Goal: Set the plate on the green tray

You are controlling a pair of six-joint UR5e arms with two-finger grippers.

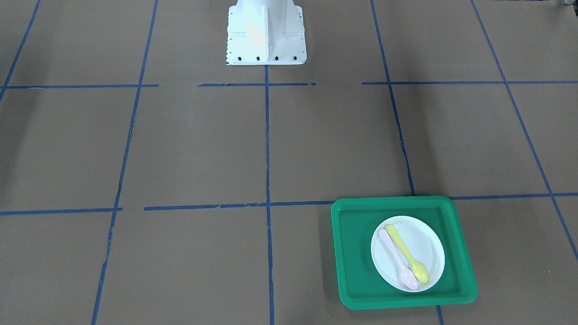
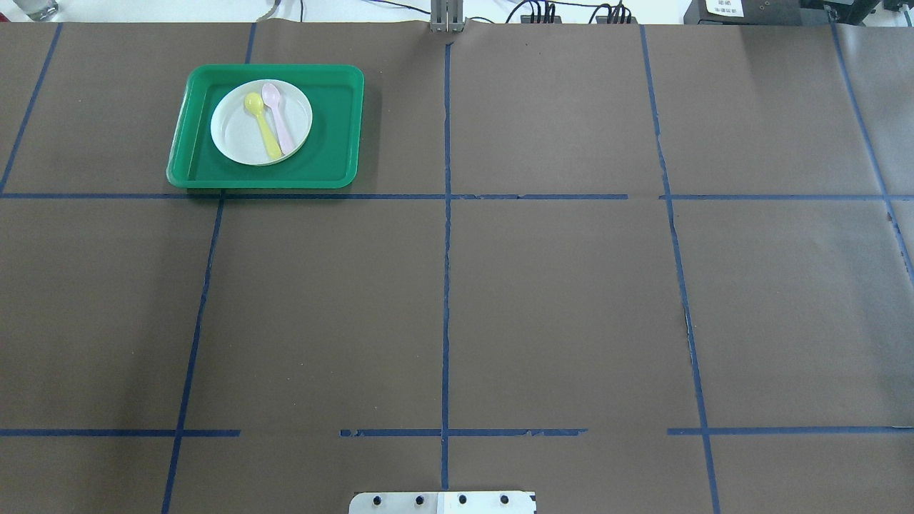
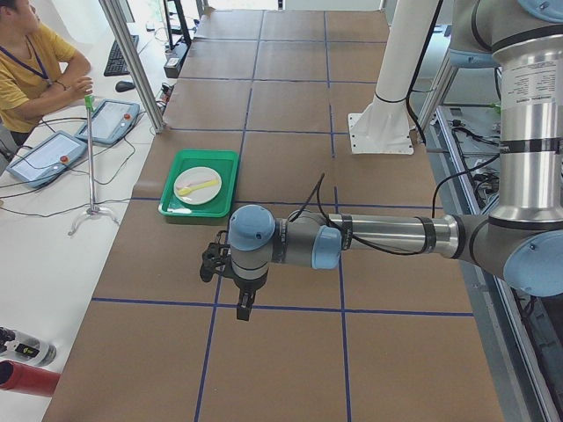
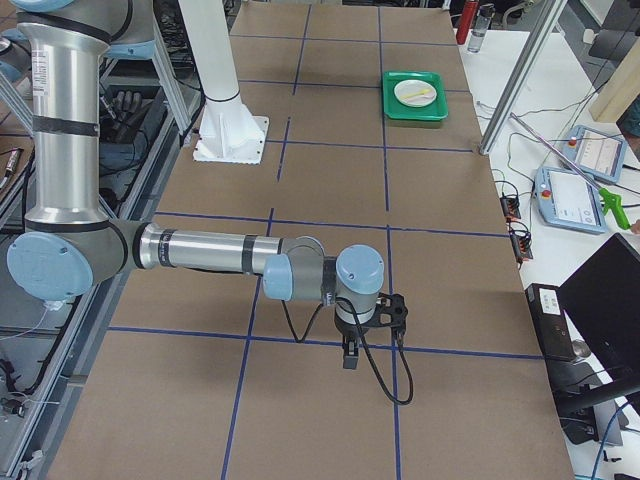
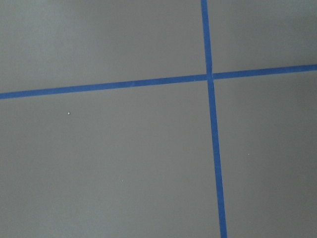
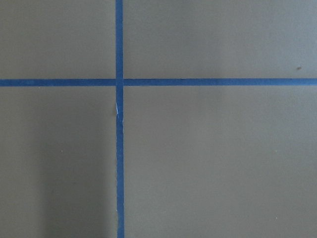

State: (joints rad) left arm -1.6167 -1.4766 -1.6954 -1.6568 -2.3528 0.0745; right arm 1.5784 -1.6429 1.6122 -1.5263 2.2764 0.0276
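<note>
The small white plate (image 1: 426, 241) lies inside the green tray (image 1: 354, 253), with a pale pink spoon (image 1: 397, 259) and a yellow spoon (image 1: 406, 255) on it. In the overhead view the plate (image 2: 232, 128) sits near the middle of the tray (image 2: 328, 121), at the far left of the table. The left gripper (image 3: 244, 308) shows only in the exterior left view, hanging above bare table well away from the tray (image 3: 193, 215). The right gripper (image 4: 348, 358) shows only in the exterior right view, far from the tray (image 4: 395, 110). I cannot tell whether either is open or shut.
Brown paper with blue tape lines covers the table. The white robot base (image 1: 265, 34) stands at the robot's edge. An operator (image 3: 31, 66) sits beside the table's far side, with a stand (image 3: 91, 158) and teach pendants near the tray.
</note>
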